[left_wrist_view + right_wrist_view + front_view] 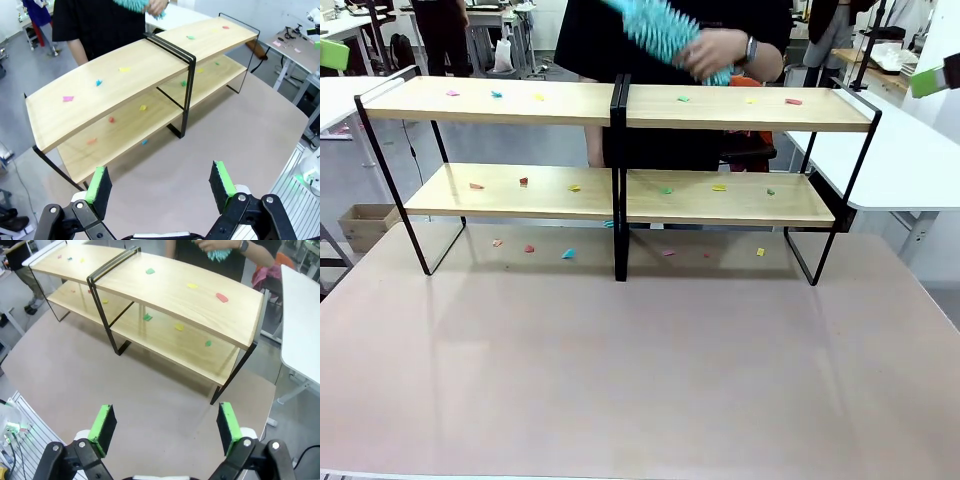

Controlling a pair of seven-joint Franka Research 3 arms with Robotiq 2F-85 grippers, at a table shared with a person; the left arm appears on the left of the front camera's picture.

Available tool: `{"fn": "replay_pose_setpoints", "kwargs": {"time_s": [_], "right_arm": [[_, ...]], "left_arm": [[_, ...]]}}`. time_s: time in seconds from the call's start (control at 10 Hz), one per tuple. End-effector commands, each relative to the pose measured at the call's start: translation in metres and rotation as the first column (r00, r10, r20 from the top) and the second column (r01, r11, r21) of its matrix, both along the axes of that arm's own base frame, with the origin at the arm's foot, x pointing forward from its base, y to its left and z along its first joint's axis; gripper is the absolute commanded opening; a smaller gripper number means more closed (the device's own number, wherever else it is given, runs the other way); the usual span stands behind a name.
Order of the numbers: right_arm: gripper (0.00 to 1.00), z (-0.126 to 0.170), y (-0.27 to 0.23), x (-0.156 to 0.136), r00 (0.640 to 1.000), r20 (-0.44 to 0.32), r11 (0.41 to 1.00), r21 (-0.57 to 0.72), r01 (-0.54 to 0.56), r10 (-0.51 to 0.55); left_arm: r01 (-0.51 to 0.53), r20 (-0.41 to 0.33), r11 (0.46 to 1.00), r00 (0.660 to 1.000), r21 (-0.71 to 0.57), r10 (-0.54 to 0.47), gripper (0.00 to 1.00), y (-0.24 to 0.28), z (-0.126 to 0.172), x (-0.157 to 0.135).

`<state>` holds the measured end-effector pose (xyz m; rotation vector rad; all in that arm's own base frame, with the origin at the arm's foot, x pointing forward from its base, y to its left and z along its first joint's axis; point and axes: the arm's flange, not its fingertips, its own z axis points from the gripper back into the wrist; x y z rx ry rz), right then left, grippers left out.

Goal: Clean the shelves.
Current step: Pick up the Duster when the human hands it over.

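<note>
1. The shelves (570, 103) are set across the 12 o'clock side of the surface (640, 380).
2. Paper scraps (793, 101) are seen on all four boards and beneath them; cleaning is judged barely begun.
3. A teal duster (655, 25) is held in a person's hand (725, 52) above the top boards, toward 1 o'clock.
4. The left tool (160, 179) and right tool (166, 421) are spread apart, nothing gripped, short of the shelves.

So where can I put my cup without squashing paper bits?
The bare stretch of table between the shelves and the near edge is free. It's crowded on all four boards and on the table under them, dotted with coloured scraps; the person's hand with a teal duster hovers over the top right board.
</note>
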<state>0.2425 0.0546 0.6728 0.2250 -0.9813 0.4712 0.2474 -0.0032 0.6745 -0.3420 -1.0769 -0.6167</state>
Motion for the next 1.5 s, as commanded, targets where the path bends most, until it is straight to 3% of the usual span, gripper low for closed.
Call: {"fn": "replay_pose_setpoints", "kwargs": {"time_s": [0.0,1.4], "right_arm": [[1.0,-0.0011,0.0002,0.0001,1.0,-0.005,1.0,-0.009,-0.001,0.001],[1.0,-0.0011,0.0002,0.0001,1.0,-0.005,1.0,-0.009,-0.001,0.001]], "left_arm": [[0.006,0.01,1.0,1.0,-0.002,-0.006,1.0,-0.0011,0.0004,-0.0011],[0.006,0.01,1.0,1.0,-0.002,-0.006,1.0,-0.0011,0.0004,-0.0011]]}}
